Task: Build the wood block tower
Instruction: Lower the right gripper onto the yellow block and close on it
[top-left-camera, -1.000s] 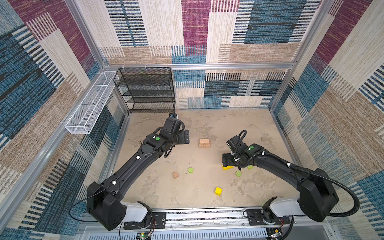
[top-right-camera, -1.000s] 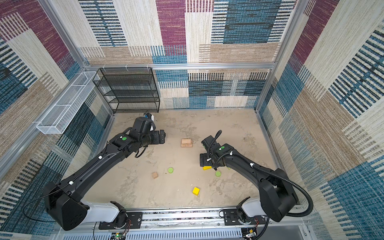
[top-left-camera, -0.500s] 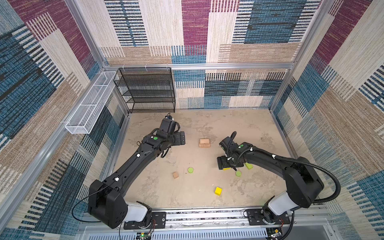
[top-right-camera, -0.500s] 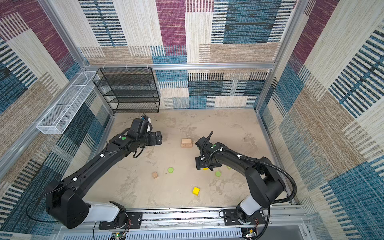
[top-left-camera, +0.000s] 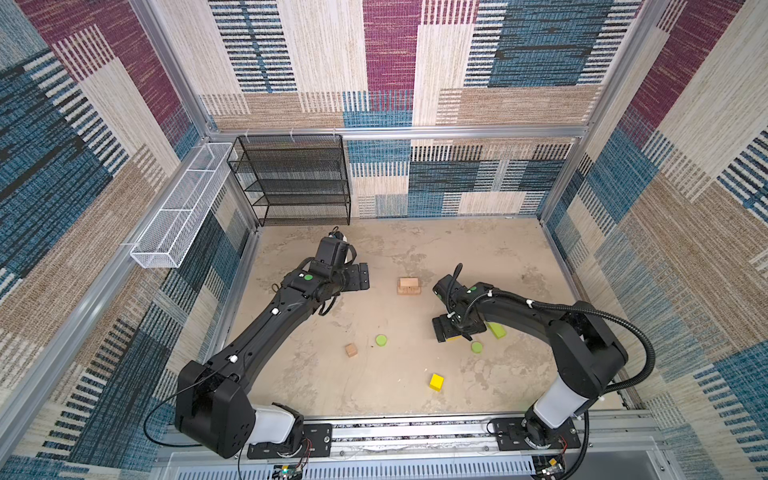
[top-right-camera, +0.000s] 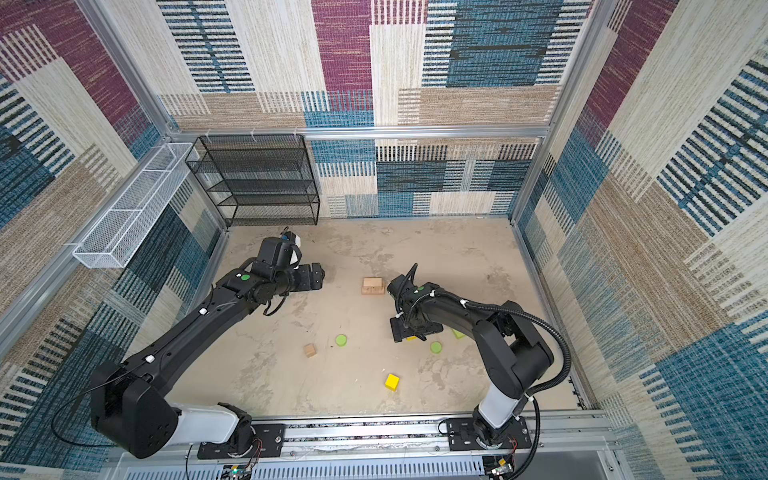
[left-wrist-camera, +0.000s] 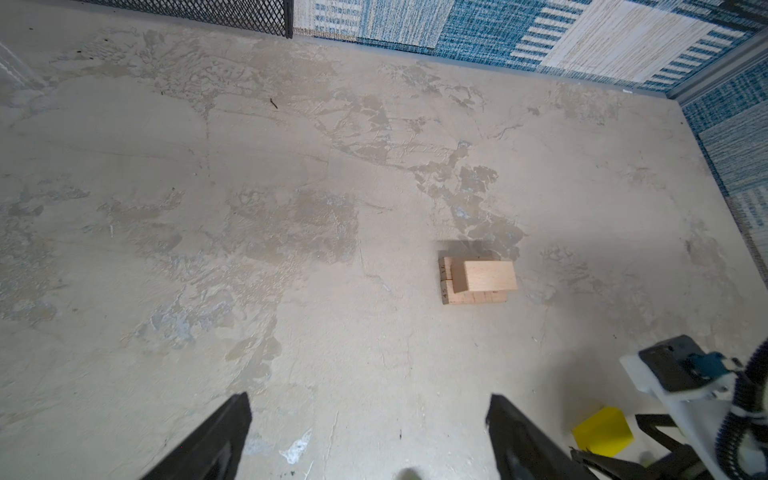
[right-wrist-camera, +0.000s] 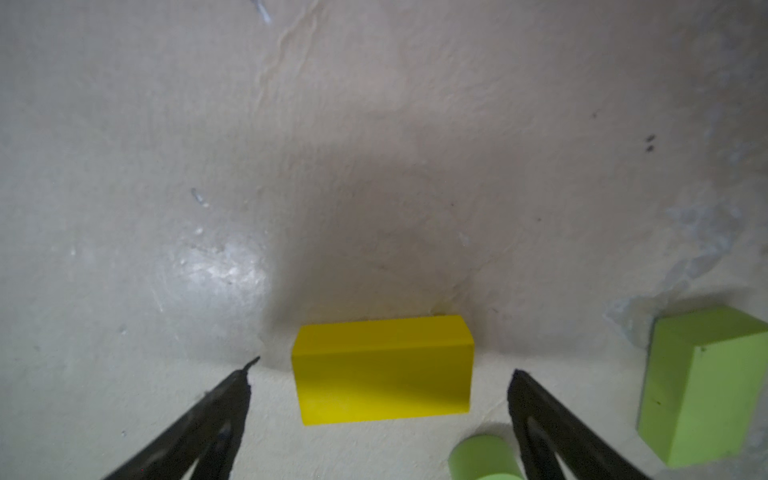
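The wood block tower (top-left-camera: 409, 286) (top-right-camera: 372, 286) (left-wrist-camera: 478, 280) is a tan bar lying on tan bars at mid-floor. My left gripper (top-left-camera: 359, 277) (left-wrist-camera: 368, 405) hangs open and empty to its left. My right gripper (top-left-camera: 455, 330) (right-wrist-camera: 382, 370) is open and low, one finger on each side of the yellow bar (right-wrist-camera: 382, 374) without touching it. The lime green bar (top-left-camera: 496, 330) (right-wrist-camera: 702, 386) and a lime disc (top-left-camera: 476, 347) (right-wrist-camera: 484, 457) lie just beside it. Another lime disc (top-left-camera: 381, 340), a tan cube (top-left-camera: 351, 350) and a yellow cube (top-left-camera: 436, 382) lie loose nearer the front.
A black wire shelf (top-left-camera: 297, 183) stands in the back left corner. A white wire basket (top-left-camera: 183, 208) hangs on the left wall. Patterned walls close in the floor on three sides.
The right arm has folded in and its gripper has settled over the yellow bar, jaws a little wider. The left gripper has barely moved.
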